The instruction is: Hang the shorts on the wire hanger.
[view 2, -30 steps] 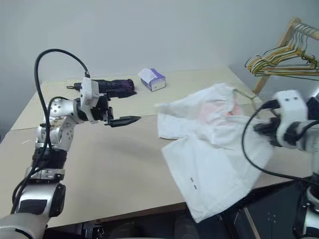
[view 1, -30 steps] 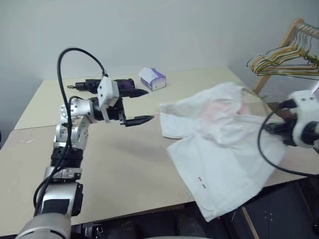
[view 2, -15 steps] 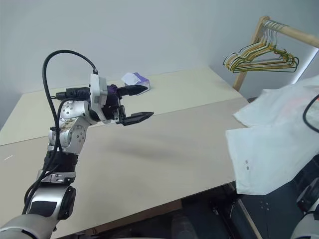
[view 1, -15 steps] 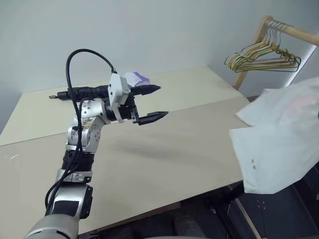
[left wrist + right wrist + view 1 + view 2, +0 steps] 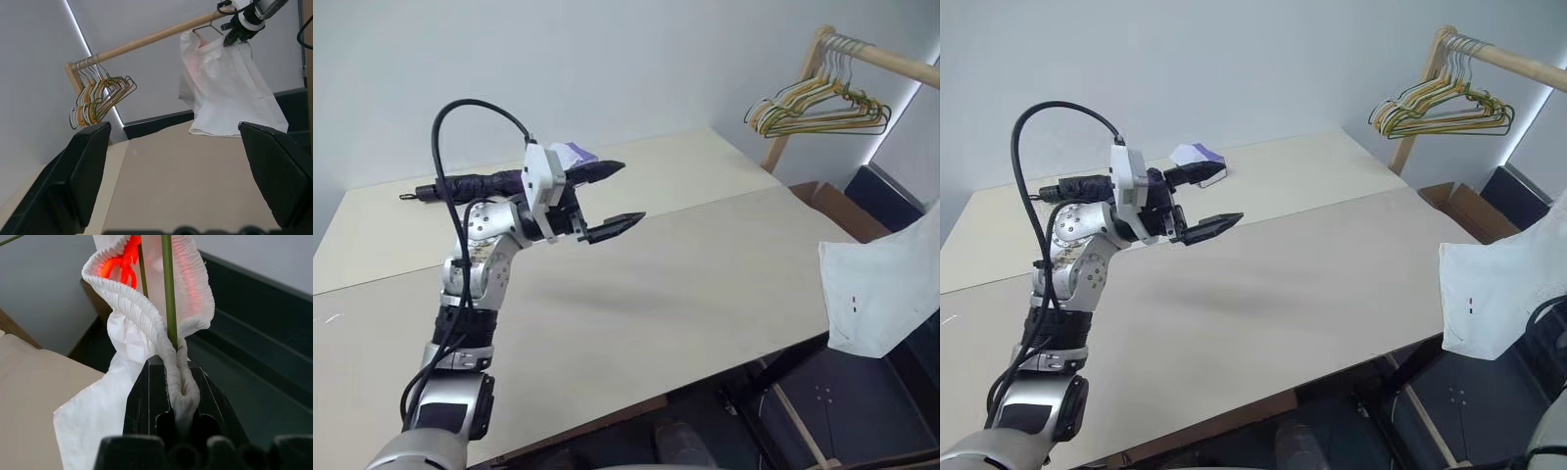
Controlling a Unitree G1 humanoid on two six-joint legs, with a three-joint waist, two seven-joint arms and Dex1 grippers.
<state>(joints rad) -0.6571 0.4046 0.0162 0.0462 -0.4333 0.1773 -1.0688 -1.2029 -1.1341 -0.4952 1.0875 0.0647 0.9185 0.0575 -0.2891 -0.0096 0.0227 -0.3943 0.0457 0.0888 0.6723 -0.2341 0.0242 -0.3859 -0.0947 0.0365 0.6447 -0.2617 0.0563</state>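
Right gripper raised up at the wooden rail, fingers pinched together on the gathered waistband of the shorts and on the wire hanger threaded through it (cloth bunched right between the black fingers, the thin wire running straight up from them). The shorts hang free below this gripper, off the edge of the table, nothing under them but floor. The hanger's hook sits just beside the gripper, up against the rail; whether it rests on it I cannot tell. Further along the rail from the gripper, a bunch of coloured hangers.

Left gripper held above the table, fingers spread wide, empty, well apart from the shorts. Just behind it, a tissue box.
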